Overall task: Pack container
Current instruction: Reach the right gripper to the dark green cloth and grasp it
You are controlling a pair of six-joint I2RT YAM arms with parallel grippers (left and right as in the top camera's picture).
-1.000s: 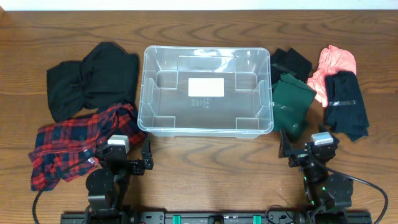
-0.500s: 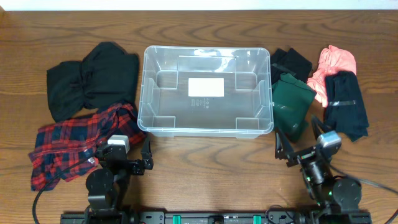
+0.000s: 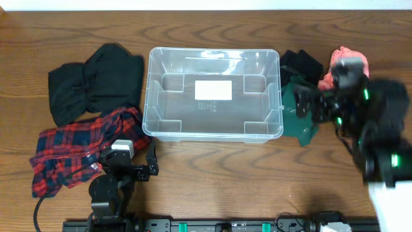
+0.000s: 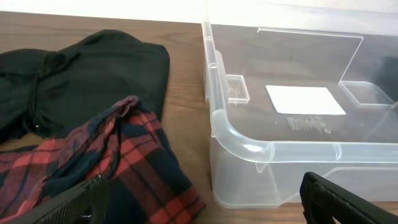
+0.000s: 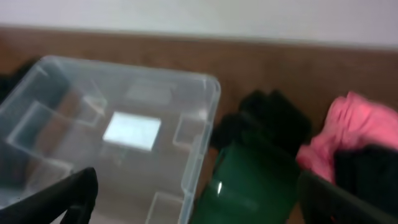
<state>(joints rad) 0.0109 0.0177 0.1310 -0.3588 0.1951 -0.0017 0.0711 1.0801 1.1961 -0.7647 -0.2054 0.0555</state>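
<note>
A brown wooden table (image 3: pixel 212 167) fills my overhead feed, with a pale strip of wall along the top edge. The container (image 3: pixel 212 133) sits at the middle of the table, long side toward me. It is clear plastic, and I see nothing inside it but the moulded ribs and the white label (image 3: pixel 213 90) on its base.

To its left lies a black garment (image 3: pixel 96 80), and nearer me a red plaid shirt (image 3: pixel 77 148) overlaps that garment's lower edge and reaches almost to the container's front left corner. The left gripper (image 3: pixel 153 161) rests low at the near edge of the table, just beside the plaid shirt. On its wrist feed the two dark fingers (image 4: pixel 74 202) sit at the bottom corners, spread wide with nothing between them.

On the right, a dark green garment (image 3: pixel 302 125) lies against the container's right wall, with a second black piece (image 3: pixel 301 62) behind it. A pink garment (image 5: pixel 336 134) lies further right, with more dark cloth (image 5: pixel 367 168) in front of it.

The right arm (image 3: pixel 373 122) is smeared with blur on the overhead feed, raised over the right-hand clothes. The right gripper (image 5: pixel 199 199) looks down on the green garment and the container's right end. Its fingers are released, far apart at the lower corners of the wrist feed, holding nothing
</note>
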